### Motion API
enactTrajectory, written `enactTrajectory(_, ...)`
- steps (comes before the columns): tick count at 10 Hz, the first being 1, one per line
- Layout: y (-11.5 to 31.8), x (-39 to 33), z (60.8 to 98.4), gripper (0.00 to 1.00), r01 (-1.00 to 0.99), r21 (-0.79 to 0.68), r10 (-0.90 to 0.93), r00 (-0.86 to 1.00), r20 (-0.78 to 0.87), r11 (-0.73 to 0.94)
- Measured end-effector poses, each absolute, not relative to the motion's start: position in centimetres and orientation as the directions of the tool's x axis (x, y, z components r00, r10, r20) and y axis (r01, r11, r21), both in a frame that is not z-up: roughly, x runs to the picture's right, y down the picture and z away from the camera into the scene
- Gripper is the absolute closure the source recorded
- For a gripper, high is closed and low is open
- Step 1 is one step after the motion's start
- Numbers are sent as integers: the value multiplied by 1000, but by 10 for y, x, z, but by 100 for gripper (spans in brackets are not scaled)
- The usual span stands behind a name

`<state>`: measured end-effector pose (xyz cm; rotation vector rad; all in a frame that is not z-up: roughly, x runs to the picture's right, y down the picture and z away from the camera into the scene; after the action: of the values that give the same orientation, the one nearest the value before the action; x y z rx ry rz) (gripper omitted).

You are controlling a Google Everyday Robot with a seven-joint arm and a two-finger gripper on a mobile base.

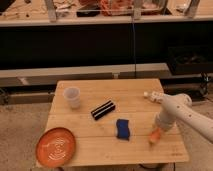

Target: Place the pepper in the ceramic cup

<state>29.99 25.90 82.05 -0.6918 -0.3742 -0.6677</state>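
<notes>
We find the pepper [154, 136] at the lower right of the frame, lying on the table [100, 150] near its right edge and just right of the blue sponge-like block [123, 128]. It reads as a short orange streak whose long axis runs on a slant, from upper right down to lower left. We cannot make out which end carries the stem, so we cannot say which way it points. The claw [158, 129] sits directly over the pepper's upper end, at the tip of the white arm [175, 111] that reaches in from the right edge of the frame. We cannot tell how the claw is set, or whether it grips the pepper or only touches it. We judge the step in hand to be the pick-up, with the carry not yet begun. The ceramic cup [73, 97] stands upright at the upper left of the table, well apart from the pepper. A black striped block [103, 110] lies between them, and the orange plate [55, 146] rests at the lower left. The next move calls for a sure hold across the pepper's slim body. Then comes a lift clear of the sponge and the striped block, and a long carry left to the cup's small mouth.
</notes>
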Motion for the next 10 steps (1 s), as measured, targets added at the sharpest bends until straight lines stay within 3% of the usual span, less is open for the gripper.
enactTrajectory(10, 244, 300, 814, 100, 649, -482, -450, 758, 473, 588)
